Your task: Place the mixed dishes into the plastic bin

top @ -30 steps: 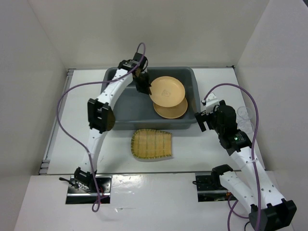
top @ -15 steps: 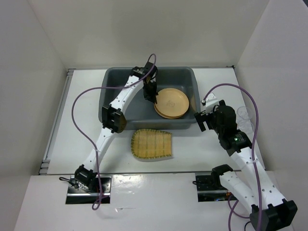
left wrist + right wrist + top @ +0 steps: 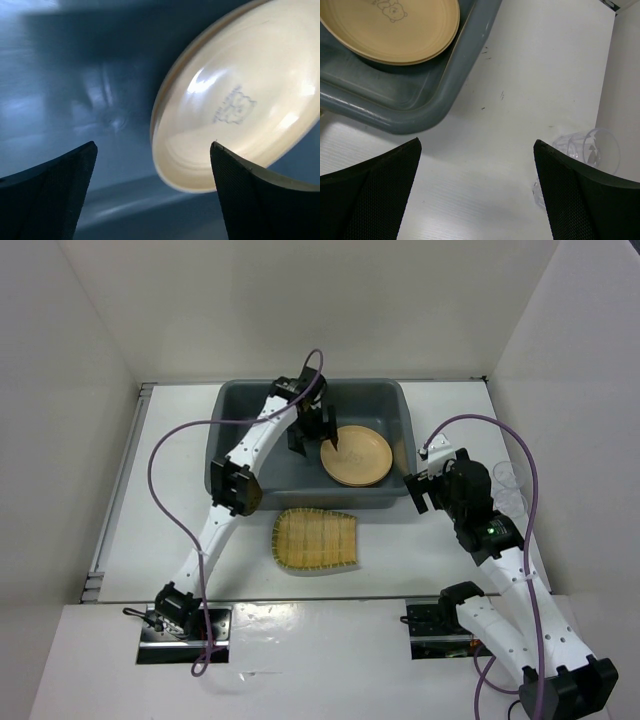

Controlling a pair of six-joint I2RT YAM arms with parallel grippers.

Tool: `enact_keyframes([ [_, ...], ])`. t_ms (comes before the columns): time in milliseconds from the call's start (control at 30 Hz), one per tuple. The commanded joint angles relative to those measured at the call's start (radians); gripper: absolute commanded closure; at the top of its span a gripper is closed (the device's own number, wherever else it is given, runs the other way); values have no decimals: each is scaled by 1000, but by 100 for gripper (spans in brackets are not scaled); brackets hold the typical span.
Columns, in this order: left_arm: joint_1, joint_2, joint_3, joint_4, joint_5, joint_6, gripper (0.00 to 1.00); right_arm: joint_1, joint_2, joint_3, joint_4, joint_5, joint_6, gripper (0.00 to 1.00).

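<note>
White table (image 3: 170, 480), white walls (image 3: 300, 310). Left tool (image 3: 312, 435) is spread and empty inside the plastic bin (image 3: 262, 468). The yellow plate (image 3: 356, 456) lies in the bin just right of it. Left wrist view shows a cartoon-bear print (image 3: 234, 104) on the plate, lettering too blurred to read. Right tool (image 3: 418, 492) is spread and empty outside the bin's corner. Clear glasses (image 3: 590, 147) sit ahead-right of it, faint from the top. Bamboo tray (image 3: 315, 538) is on the table, just beside the bin's near wall.

We see a white worktop (image 3: 170, 440) boxed in by plain white panels (image 3: 330, 300) at its far, left and right edges. A pale metal rail (image 3: 112, 500) runs along the left edge. A few small dark specks (image 3: 501, 95) mark the worktop toward its right edge.
</note>
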Motion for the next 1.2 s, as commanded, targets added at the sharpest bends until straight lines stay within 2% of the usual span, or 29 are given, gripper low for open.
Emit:
enact_keyframes([
  [0,42,-221,108,1,-84,-9,0,10,-12,0,67,16,15,3],
  [67,51,-370,88,1,-185,20,0,10,-3,0,67,16,15,3],
  [133,52,-486,5,1,-331,92,0,10,-3,0,67,16,15,3],
  [167,42,-599,-51,1,-365,109,0,10,-3,0,67,16,15,3],
  [200,21,-653,-167,1,-379,125,0,10,-3,0,67,16,15,3],
  [267,10,-794,-289,1,-312,148,0,10,-3,0,67,16,15,3],
  [333,-25,-932,-540,22,-223,148,2,10,-3,0,67,16,15,3],
  [400,-59,-1056,-791,126,-119,136,4,10,-3,0,67,16,15,3],
  [433,-59,-1206,-1086,239,-80,120,6,10,-3,0,67,16,15,3],
  [467,-59,-1285,-1230,298,-9,75,6,10,-3,0,67,16,15,3],
  [500,-50,-1439,-1368,353,21,50,7,10,-3,0,67,16,15,3],
  [533,-50,-1506,-1600,431,65,27,9,10,-3,0,67,16,15,3],
  [600,-36,-1668,-1777,481,96,-10,9,19,-3,0,67,16,15,3],
  [667,-36,-1748,-1973,533,116,-38,9,19,6,0,67,16,15,3],
  [767,-36,-1887,-2107,602,103,-73,7,19,26,0,58,7,15,3],
  [833,-25,-1896,-2138,605,103,-87,7,19,26,0,58,7,15,3],
  [900,-25,-1907,-2129,615,75,-87,2,28,26,0,58,7,15,3],
  [1033,-16,-1878,-2133,602,15,-143,2,28,26,0,58,7,15,3],
  [1167,-45,-1858,-2230,711,-12,-229,0,28,8,0,58,7,15,3],
])
